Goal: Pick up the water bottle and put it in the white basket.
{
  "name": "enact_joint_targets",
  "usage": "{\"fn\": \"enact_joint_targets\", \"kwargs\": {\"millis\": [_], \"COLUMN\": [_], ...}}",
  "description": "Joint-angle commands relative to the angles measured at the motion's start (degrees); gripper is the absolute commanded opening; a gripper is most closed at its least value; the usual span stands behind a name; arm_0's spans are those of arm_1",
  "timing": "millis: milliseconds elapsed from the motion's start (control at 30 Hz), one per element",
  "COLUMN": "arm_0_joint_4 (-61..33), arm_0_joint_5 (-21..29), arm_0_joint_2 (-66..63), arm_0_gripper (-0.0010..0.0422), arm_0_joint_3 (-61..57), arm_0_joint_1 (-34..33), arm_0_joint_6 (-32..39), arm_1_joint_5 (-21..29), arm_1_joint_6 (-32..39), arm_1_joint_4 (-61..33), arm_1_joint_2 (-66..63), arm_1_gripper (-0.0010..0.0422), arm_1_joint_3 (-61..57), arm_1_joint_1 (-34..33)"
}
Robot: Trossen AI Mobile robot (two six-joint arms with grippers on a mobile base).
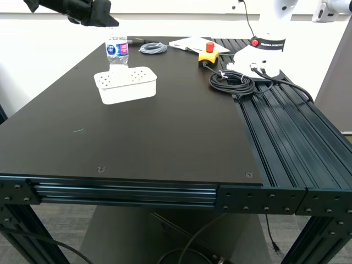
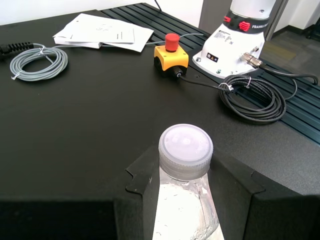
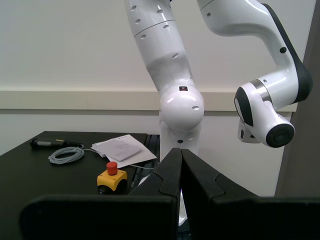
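The water bottle [image 1: 116, 50], clear with a white cap and a blue label, is held upright off the black table at the white basket's back edge, at the far part of the exterior view's left. My first gripper [image 1: 104, 19] holds the bottle. In the first wrist view the bottle's cap [image 2: 185, 147] lies between the fingers of my first gripper [image 2: 187, 170], which is closed on the bottle. My second gripper [image 3: 181, 156] shows only in its own wrist view, its fingers pressed together on nothing, aimed at the white robot.
Behind the bottle lie a grey cable coil [image 1: 153, 48], papers [image 1: 190, 44] and a yellow box with a red button [image 1: 208, 54]. A black cable coil [image 1: 232, 82] sits by another white robot's base [image 1: 264, 52]. Slotted rails [image 1: 286, 132] form the table's part at the exterior view's right.
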Motion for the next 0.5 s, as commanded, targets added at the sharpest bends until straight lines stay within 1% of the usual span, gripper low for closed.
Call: {"fn": "enact_joint_targets", "kwargs": {"millis": [33, 167, 233, 267, 300, 333, 367, 400, 467, 500], "arm_0_joint_4": [0.2, 0.2, 0.2, 0.2, 0.2, 0.2, 0.2, 0.2, 0.2, 0.2], "arm_0_joint_5": [0.1, 0.1, 0.1, 0.1, 0.1, 0.1, 0.1, 0.1, 0.1, 0.1], "arm_0_joint_2": [0.0, 0.0, 0.0, 0.0, 0.0, 0.0, 0.0, 0.0, 0.0, 0.0], "arm_0_gripper": [0.0001, 0.0001, 0.0001, 0.0001, 0.0001, 0.0001, 0.0001, 0.0001, 0.0001, 0.0001], "arm_0_joint_3": [0.1, 0.1, 0.1, 0.1, 0.1, 0.1, 0.1, 0.1, 0.1, 0.1], "arm_0_joint_1": [0.0, 0.0, 0.0, 0.0, 0.0, 0.0, 0.0, 0.0, 0.0, 0.0], "arm_0_joint_6": [0.2, 0.2, 0.2, 0.1, 0.2, 0.2, 0.2, 0.1, 0.2, 0.2], "arm_1_joint_5": [0.2, 0.2, 0.3, 0.2, 0.2, -0.2, -0.6, -0.8, -3.2, -4.1], "arm_1_joint_6": [0.6, 1.4, 1.4, 1.5, 1.5, 1.5, 1.5, 1.5, 1.5, 1.5], "arm_1_joint_4": [-0.3, -0.7, -0.9, -1.2, -1.3, -1.4, -1.4, -1.4, -2.0, -2.2], "arm_1_joint_2": [-0.1, -0.1, -0.1, -0.1, -0.1, -0.1, -0.1, -0.1, -0.1, -0.1], "arm_1_gripper": [0.0000, 0.0000, 0.0014, 0.0036, 0.0063, 0.0101, 0.0124, 0.0177, 0.0227, 0.0240], "arm_1_joint_3": [0.1, 0.1, 0.1, 0.1, 0.1, 0.1, 0.1, 0.1, 0.1, 0.1], "arm_1_joint_1": [0.0, 0.0, 0.0, 0.0, 0.0, 0.0, 0.0, 0.0, 0.0, 0.0]}}
